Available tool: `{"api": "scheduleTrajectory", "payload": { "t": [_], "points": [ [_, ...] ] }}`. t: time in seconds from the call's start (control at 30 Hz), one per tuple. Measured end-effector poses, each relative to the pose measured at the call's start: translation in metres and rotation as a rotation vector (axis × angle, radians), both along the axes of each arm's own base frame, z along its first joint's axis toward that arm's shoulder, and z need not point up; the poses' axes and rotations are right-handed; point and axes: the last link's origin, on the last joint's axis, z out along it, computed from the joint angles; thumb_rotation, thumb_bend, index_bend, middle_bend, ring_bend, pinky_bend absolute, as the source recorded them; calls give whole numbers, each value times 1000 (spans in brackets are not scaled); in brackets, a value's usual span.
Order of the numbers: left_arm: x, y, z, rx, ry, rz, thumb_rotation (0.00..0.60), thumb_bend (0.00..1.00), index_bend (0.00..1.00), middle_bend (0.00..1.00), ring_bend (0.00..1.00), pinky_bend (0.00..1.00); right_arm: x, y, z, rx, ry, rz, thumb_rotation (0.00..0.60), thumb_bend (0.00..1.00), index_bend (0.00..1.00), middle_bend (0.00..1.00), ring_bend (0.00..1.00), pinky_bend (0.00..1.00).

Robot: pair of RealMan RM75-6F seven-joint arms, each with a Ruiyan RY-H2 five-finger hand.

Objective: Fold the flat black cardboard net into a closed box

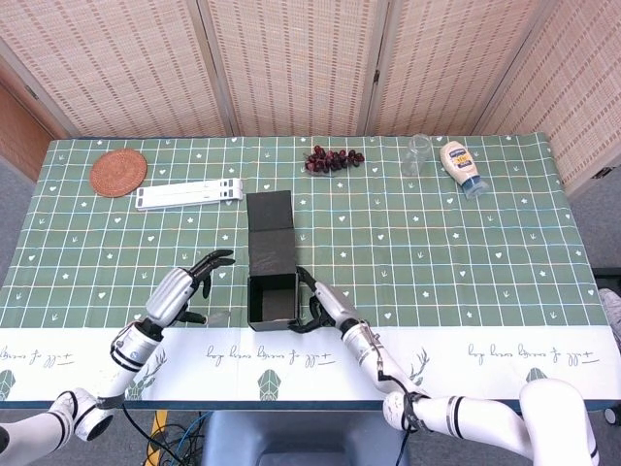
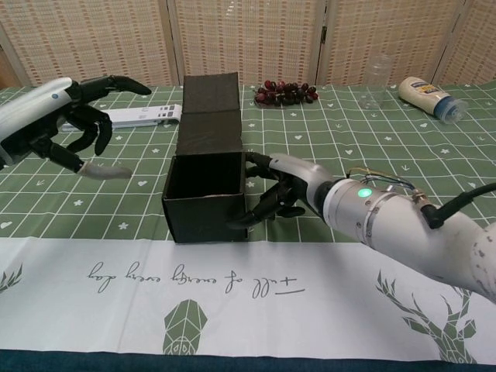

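Woven reed screens are closing off the far side, and a green grid-patterned cloth with a white printed near border is covering the table (image 1: 466,262). Near the front edge the matte black cardboard box (image 1: 273,299) is standing with its top open, its square walls upright and its long lid flap (image 1: 271,233) tilted up above the cloth, stretching toward the far side. The right hand (image 2: 280,191) is pressing dark fingers against the box's right wall, gripping nothing. The left hand (image 2: 56,116) is hovering well apart to the left, fingers spread and holding nothing, leaving a bare strip of cloth between it and the box. Farther out, a flat white folding stand (image 1: 189,194) and a round woven coaster (image 1: 118,172) are lying at far left; a bunch of dark grapes (image 1: 333,158), a clear glass jar (image 1: 417,154) and a toppled squeeze bottle (image 1: 462,168) are lining the far edge, leaving the right half open.
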Motion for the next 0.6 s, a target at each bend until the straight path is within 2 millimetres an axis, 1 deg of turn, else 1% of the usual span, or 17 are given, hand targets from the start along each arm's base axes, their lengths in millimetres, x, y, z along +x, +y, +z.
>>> {"api": "scheduleTrajectory", "payload": {
  "t": [0.07,0.17,0.2,0.27,0.37,0.43,0.6],
  "points": [
    [1,-3,1,-51,-60,62,600,126,147,141,650,862,1,3,3,12,1,8,600,212,0,47,727,1000],
    [3,-6,2,-133,-130,148,600,126,89,95,650,864,1,7,7,32,6,19,600,88,0,14,706,1000],
    [4,-7,2,-156,-143,171,600,126,67,75,650,865,1,8,9,36,8,22,600,67,0,7,701,1000],
    [4,-9,4,-205,-164,221,600,126,30,42,649,866,1,11,14,42,9,26,600,49,0,0,692,1000],
    [3,-12,6,-256,-168,283,600,126,2,6,639,867,0,14,24,45,11,31,600,45,0,0,688,1000],
    [1,-13,6,-278,-162,312,600,125,0,0,633,867,-3,15,33,41,19,34,600,44,0,0,685,1000],
    [-3,-14,3,-330,-127,361,600,125,0,0,625,868,-10,12,62,5,35,28,600,44,0,0,685,1000]
  ]
}}
